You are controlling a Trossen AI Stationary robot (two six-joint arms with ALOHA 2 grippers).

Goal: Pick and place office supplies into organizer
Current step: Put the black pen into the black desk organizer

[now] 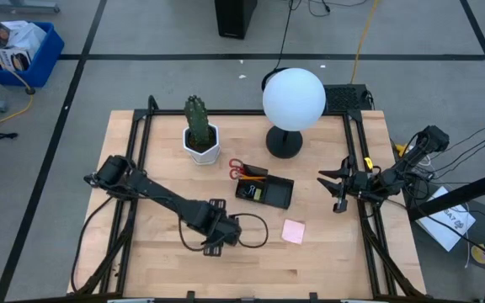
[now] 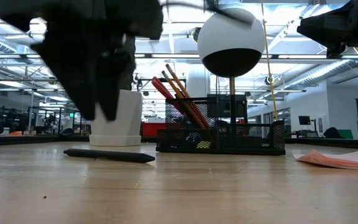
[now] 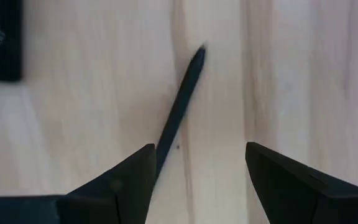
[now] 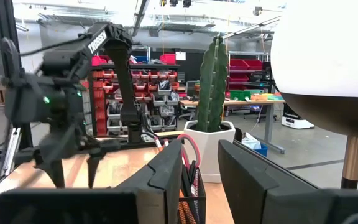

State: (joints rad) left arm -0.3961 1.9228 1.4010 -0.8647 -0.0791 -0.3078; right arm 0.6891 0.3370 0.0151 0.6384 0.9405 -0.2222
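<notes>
A black pen point(image 3: 182, 106) lies flat on the wooden table point(image 1: 158, 252); the low view shows it point(image 2: 110, 155) left of the organizer. My left gripper point(image 3: 197, 165) hangs open above it, pointing down, with the pen's near part close to one finger point(image 3: 129, 183); in the low view the gripper point(image 2: 101, 93) is clear of the pen. The black organizer point(image 1: 264, 191) holds orange pencils point(image 2: 182, 93) and red-handled scissors point(image 1: 238, 168). A pink sticky-note pad point(image 1: 293, 231) lies flat near the organizer. My right gripper point(image 1: 337, 189) waits open at the table's right side, above the table.
A white hexagonal cactus pot point(image 1: 201, 145) and a black-based lamp with a white globe point(image 1: 293, 99) stand behind the organizer. Black frame rails point(image 1: 137, 135) run along the table's left and right sides. Bare wood lies along the near edge.
</notes>
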